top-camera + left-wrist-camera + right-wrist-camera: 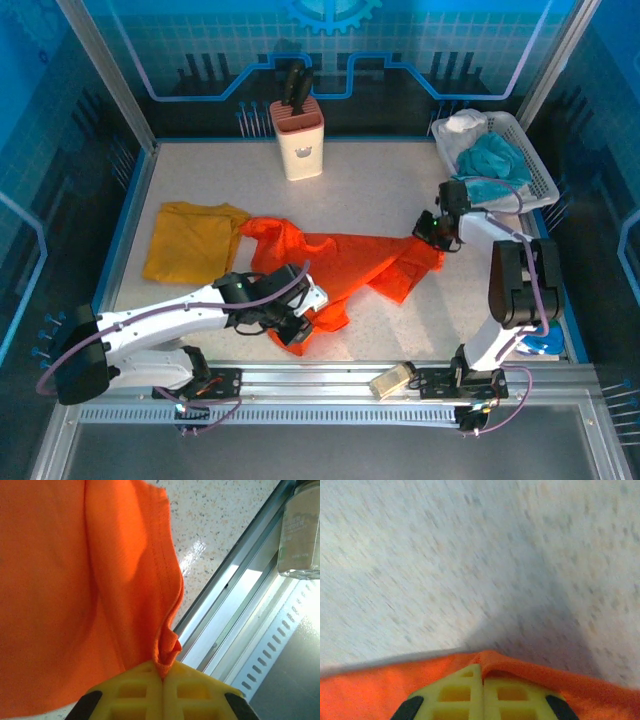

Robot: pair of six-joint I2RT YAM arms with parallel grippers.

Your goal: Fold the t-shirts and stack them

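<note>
The bright orange t-shirt (340,265) lies stretched and crumpled across the middle of the table, its cloth showing large in the left wrist view (75,590). My left gripper (298,318) is shut on its near hem, and a pinched fold rises out of the yellow fingertips (163,672). My right gripper (432,238) is shut on the shirt's far right edge, where an orange fold (520,667) wraps over the closed tips (482,667). The mustard yellow t-shirt (192,240) lies folded flat at the left.
A white basket (536,165) at the back right holds teal-blue cloth (492,160) and white cloth (463,125). A cream knife block (298,138) stands at the back centre. A small jar (392,381) lies on the front rail, also seen as a jar (300,530).
</note>
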